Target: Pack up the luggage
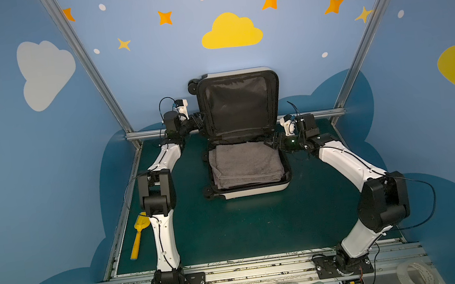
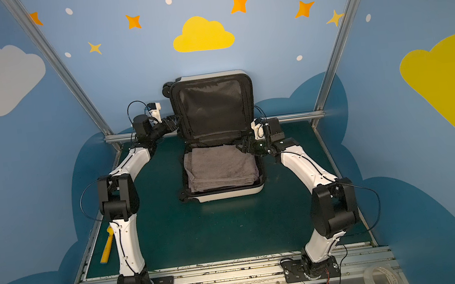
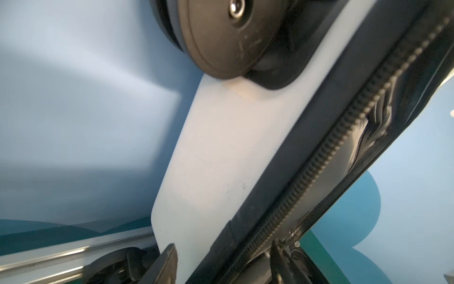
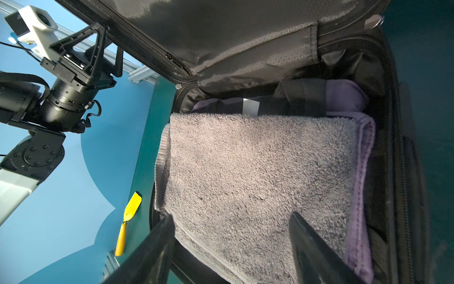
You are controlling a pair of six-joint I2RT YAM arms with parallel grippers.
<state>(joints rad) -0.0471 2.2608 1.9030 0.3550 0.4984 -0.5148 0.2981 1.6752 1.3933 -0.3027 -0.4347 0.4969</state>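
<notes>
Straddling the left rim of the luggage [image 1: 256,191] lid [image 1: 239,103]: left gripper [image 3: 222,246], jaws either side, clamping not discernible | right gripper [image 4: 232,215]: jaws wide apart, empty, over grey towel [image 1: 245,161] at luggage's right rim | towel folded inside luggage base | luggage open on green table [image 1: 260,227], lid upright | yellow shovel [image 1: 137,236] well left of luggage

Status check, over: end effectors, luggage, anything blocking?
Left end effector straddling the upright lid's edge, grip unconfirmed; right end effector open at the towel's edge. Luggage open, grey towel in base. Yellow shovel by left arm, clear of lid.
</notes>
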